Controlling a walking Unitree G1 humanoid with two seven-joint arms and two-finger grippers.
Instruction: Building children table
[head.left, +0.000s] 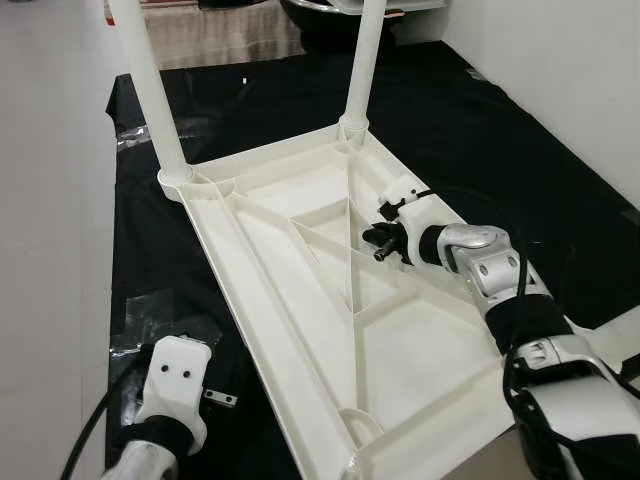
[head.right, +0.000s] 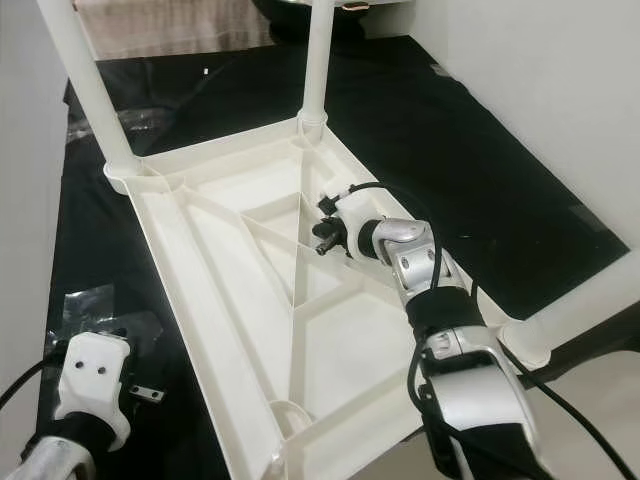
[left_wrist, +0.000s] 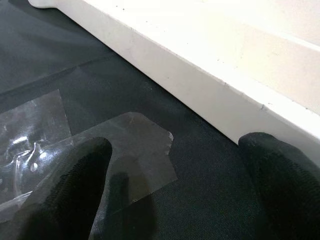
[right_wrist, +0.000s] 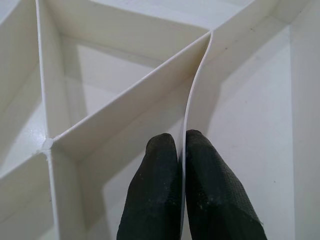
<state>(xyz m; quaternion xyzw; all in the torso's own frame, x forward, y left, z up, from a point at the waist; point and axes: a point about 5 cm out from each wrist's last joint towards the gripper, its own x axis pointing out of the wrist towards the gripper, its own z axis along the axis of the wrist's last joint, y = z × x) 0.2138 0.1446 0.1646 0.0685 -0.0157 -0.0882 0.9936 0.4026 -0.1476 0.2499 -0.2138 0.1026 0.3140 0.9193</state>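
White plastic tabletop (head.left: 300, 300) lies upside down on a black mat (head.left: 480, 130) on the floor, two legs (head.left: 145, 80) already standing in its far corners. Right gripper (right_wrist: 181, 150) is pinched shut on a thin inner rib (right_wrist: 197, 90), which bows under the squeeze. Left gripper (left_wrist: 175, 180) hovers spread apart over the mat beside the rim. Pulling harder could crack the rib or drag the tabletop askew.

White plastic children's table (head.left: 300, 290) upside down on black mat, ribbed underside up — at least three legs (head.left: 145, 75) apparently fitted
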